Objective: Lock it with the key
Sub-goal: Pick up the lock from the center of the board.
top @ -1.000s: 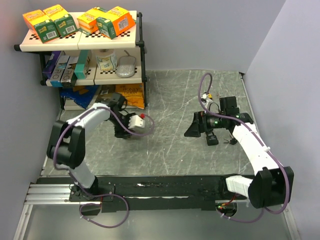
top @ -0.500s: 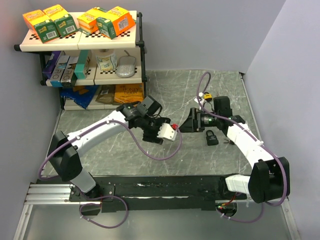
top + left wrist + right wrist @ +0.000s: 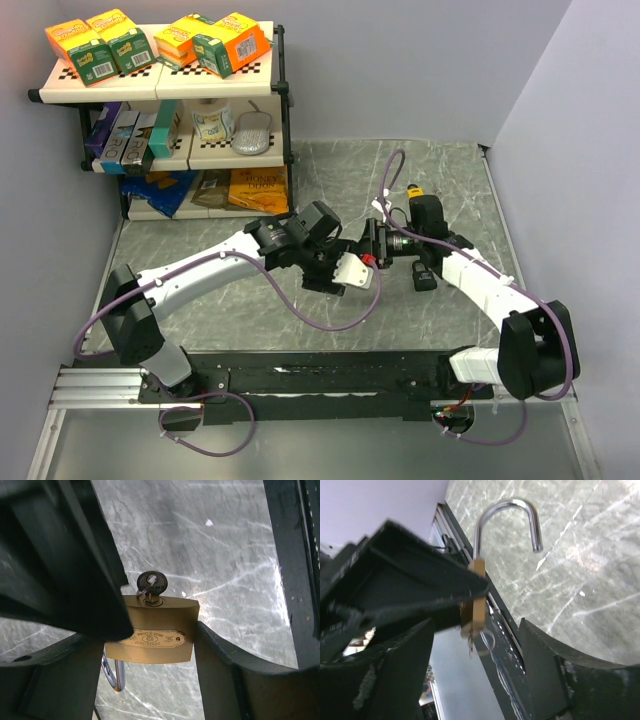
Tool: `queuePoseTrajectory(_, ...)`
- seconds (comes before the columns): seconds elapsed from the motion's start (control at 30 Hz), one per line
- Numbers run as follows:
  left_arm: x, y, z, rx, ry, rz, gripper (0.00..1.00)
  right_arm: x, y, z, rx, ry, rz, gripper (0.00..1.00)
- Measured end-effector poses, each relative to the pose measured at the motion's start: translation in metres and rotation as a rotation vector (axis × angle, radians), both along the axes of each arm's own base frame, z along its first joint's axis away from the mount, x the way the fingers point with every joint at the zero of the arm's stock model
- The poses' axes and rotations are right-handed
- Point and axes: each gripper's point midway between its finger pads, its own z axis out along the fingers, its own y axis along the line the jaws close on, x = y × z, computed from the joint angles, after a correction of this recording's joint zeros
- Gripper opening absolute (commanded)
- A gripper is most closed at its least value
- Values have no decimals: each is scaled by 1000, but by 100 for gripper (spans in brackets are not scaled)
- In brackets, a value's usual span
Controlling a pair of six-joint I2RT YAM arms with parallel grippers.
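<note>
Past the upper-left shelf (image 3: 160, 90) and a black lock (image 3: 422, 277) on the bench (image 3: 330, 180), the left end effector (image 3: 152, 650) clamps the padlock (image 3: 157, 630), key (image 3: 151, 585) inserted, mid-frame between the open, untouching fingers (image 3: 545, 670) of the right end effector (image 3: 475, 650).

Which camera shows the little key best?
The left wrist view: the key sits close and sharp in the brass padlock. The right wrist view shows it only edge-on under the padlock; in the top view it cannot be made out.

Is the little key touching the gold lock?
Touching. The left wrist view shows the key pushed into the keyhole in the bottom of the brass padlock, with only its round head sticking out.
</note>
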Motion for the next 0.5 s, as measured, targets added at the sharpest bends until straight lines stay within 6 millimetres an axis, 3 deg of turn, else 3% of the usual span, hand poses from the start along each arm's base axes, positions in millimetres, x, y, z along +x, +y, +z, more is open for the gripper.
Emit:
queuePoseTrajectory(0.17,2,-5,3,-17,-6,33,1,4,8,4,38,19,3,59)
queuePoseTrajectory(0.4,6,-10,8,-44,-14,58,1,-4,14,6,85,56,27,54)
queuePoseTrajectory(0.5,6,-11,9,-49,-13,63,1,-6,15,6,93,62,35,42)
